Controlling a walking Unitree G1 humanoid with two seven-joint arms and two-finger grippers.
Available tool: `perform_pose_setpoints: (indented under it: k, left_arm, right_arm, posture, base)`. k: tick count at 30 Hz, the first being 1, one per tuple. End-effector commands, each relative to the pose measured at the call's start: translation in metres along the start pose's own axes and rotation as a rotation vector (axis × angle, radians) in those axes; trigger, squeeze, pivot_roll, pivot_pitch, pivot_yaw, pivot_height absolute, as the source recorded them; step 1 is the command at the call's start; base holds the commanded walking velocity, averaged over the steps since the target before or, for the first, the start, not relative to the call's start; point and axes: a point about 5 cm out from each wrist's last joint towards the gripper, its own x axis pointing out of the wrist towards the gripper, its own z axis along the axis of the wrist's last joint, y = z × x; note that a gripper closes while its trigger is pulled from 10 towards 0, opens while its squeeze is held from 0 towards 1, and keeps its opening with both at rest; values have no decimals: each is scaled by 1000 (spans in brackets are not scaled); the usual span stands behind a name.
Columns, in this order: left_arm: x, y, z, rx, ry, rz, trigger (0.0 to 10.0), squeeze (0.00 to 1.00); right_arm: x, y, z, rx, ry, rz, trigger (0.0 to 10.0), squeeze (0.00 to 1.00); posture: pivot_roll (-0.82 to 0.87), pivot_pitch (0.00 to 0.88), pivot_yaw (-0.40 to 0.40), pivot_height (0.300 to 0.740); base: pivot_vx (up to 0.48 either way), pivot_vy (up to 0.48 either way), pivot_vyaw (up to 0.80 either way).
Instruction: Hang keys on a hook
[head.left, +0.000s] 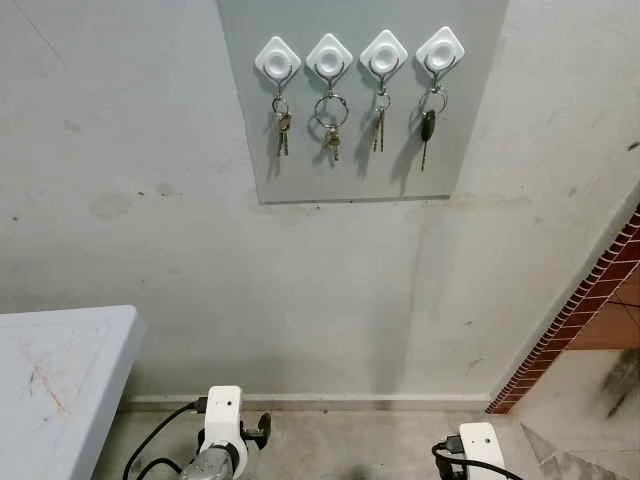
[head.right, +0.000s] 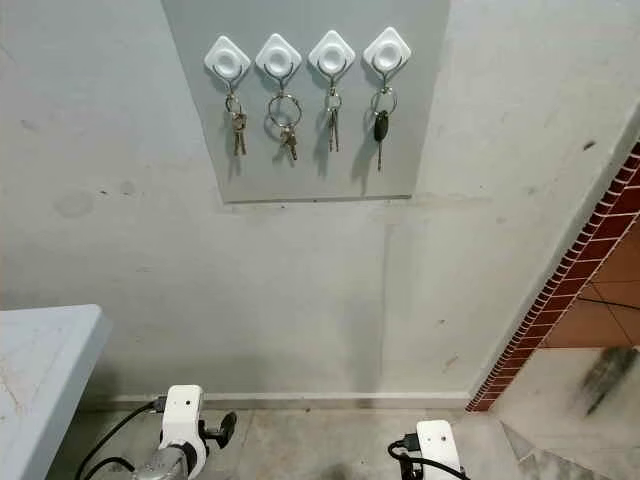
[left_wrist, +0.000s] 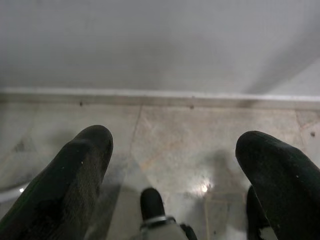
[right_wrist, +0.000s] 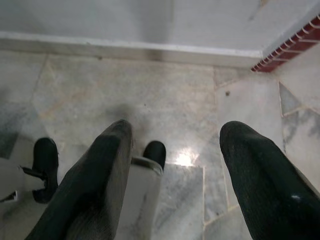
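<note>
keys (head.left: 332, 125) on all four hooks (head.left: 384, 52)

Right gripper (right_wrist: 172, 175) jaws apart, empty, above marble floor (right_wrist: 165, 95).

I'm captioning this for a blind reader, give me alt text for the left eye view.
Four white hooks in a row on a grey wall panel, each holding keys. Below are a bare wall, a white table at left, red tiles at right, and both wrists at the bottom edge.
</note>
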Motion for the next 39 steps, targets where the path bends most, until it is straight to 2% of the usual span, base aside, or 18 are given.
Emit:
perform_pose_setpoints:
  k: [1,5,8,14,24,39]
  left_arm:
    - [-2,3,-6,22,25,13,10000,0]
    - [-3,4,-9,14,38,19,10000,0]
    - [-1,0,-7,48,40,6,10000,0]
    - [1,-1,-2,43,37,2,10000,0]
    - [0,0,-5,20,46,7,10000,0]
    - [-1,2,-6,14,51,16,10000,0]
  right_arm:
    - [-1,2,-5,23,31,0,10000,0]
    - [-1,4,-8,31,43,5,10000,0]
    - [-2,9,-11,12,60,23,10000,0]
    - [1,16,-6,-1,52,43,10000,0]
    - [1,18,-7,-5,55,47,10000,0]
    - [0,17,-9,9,61,46,10000,0]
  posture:
    - [-66,0,33,740]
    - [-68,0,32,740]
    - [-74,0,33,740]
    - [-83,0,48,740]
    - [-83,0,53,740]
    - [-76,0,48,740]
  base:
    - [0,0,-688]
    - [0,0,-769]
    - [0,0,-769]
    - [0,0,-773]
    - [0,0,-775]
    - [0,-343,-773]
